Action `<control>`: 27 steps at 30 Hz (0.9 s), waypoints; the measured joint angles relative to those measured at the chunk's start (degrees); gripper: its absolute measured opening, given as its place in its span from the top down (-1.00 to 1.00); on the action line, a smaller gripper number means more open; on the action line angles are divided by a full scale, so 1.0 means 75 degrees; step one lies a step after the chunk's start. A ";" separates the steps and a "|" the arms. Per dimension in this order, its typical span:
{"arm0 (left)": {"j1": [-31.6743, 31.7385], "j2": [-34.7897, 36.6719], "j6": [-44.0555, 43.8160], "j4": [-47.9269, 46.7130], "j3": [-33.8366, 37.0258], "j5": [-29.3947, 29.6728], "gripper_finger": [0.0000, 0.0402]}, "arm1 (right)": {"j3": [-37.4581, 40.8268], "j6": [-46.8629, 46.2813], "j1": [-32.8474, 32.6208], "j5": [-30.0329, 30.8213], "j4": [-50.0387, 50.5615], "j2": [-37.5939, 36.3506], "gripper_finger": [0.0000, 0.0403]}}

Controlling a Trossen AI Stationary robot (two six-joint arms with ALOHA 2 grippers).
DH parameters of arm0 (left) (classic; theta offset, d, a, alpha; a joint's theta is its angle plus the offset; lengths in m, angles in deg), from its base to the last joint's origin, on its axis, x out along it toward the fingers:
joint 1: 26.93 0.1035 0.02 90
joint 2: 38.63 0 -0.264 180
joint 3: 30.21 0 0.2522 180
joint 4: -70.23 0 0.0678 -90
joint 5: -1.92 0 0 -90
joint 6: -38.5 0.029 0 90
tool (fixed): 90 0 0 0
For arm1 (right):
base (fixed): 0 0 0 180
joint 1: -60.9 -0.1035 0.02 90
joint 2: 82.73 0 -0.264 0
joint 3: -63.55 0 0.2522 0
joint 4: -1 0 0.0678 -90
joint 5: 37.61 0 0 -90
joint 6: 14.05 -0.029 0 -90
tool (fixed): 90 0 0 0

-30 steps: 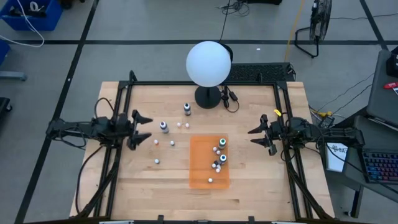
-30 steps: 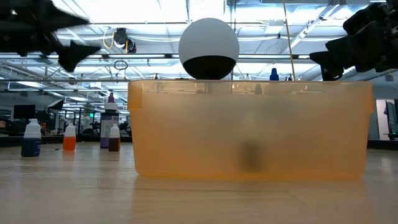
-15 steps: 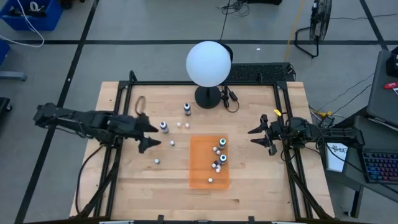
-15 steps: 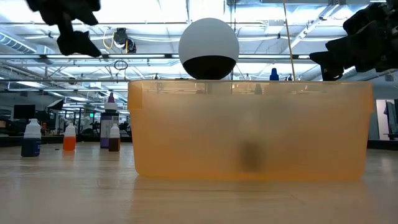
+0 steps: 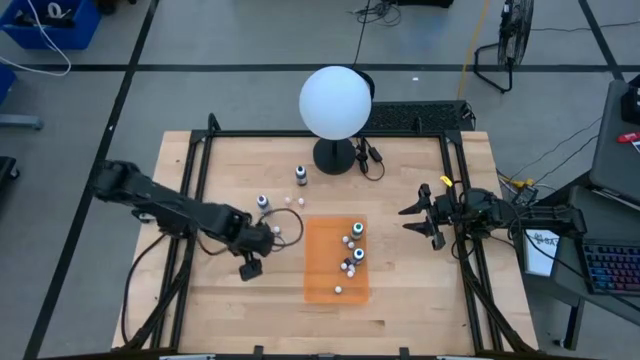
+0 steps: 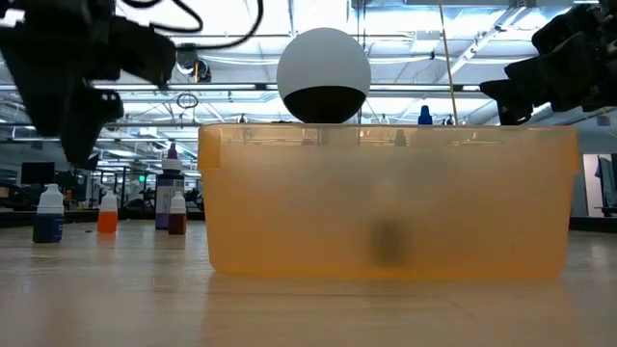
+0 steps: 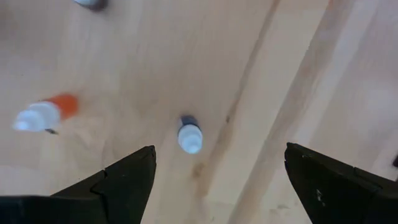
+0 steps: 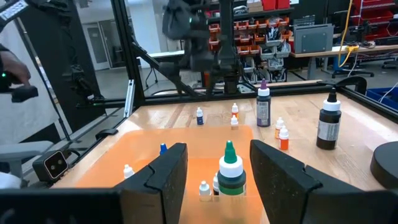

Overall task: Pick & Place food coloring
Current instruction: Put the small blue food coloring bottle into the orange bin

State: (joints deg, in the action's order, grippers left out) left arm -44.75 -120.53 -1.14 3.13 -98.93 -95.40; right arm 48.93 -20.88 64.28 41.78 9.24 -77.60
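Note:
Food coloring bottles stand about the wooden table: two dark ones with white tops [image 5: 262, 203] [image 5: 301, 175] and tiny whitish ones [image 5: 277, 231]. Several more sit in the orange bin [image 5: 320, 285]. My left gripper [image 5: 250, 264] points down over the table left of the bin, open. In its wrist view a tiny white-capped bottle [image 7: 189, 137] stands on the wood below the gap between the fingers, untouched, and a tiny orange one [image 7: 45, 114] is off to one side. My right gripper [image 5: 424, 214] waits level at the right edge, open, with nothing between its fingers.
A big white globe lamp [image 5: 335, 102] on a black base stands at the far middle, with a cable beside it. Black frame rails [image 5: 200, 180] run along the table's left and right sides. In the low view the bin's translucent wall [image 6: 386, 202] fills the middle.
My left arm has swung from the table's left edge toward the bin, and its gripper has tipped from level to pointing down over the tiny bottles. Its fingers have stayed open. No bottle has moved.

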 joint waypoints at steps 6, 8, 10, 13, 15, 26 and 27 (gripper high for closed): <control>-0.0261 -0.0660 0.0042 -0.0013 0.0002 0.0499 -0.75 | 0.0000 0.0000 0.0000 0.0000 0.0000 0.0000 0.19; -0.0384 -0.0774 0.0005 0.0041 0.0056 0.0844 -0.75 | 0.0000 0.0000 0.0001 0.0000 0.0000 -0.0002 0.18; -0.0484 -0.0881 -0.0107 0.0091 0.0129 0.1121 -0.75 | 0.0000 0.0000 0.0000 0.0000 0.0000 -0.0001 0.17; -0.0589 -0.1030 -0.0395 0.0106 0.0266 0.1200 -0.75 | 0.0000 0.0000 0.0003 0.0000 0.0000 -0.0002 0.18; -0.0660 -0.1126 -0.0517 0.0118 0.0363 0.1182 -0.75 | 0.0000 0.0000 0.0003 0.0000 0.0000 0.0000 0.19; -0.0874 -0.1185 -0.0657 0.1804 0.1320 0.1177 -0.75 | 0.0000 0.0000 0.0000 0.0000 0.0000 0.0000 0.18; -0.0886 -0.1180 -0.0704 0.1816 0.1344 0.1218 -0.75 | 0.0000 0.0000 0.0003 0.0000 0.0000 -0.0003 0.18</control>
State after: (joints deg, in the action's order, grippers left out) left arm -51.40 -129.38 -6.42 16.75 -88.84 -86.26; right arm 48.93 -20.88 64.30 41.78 9.24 -77.62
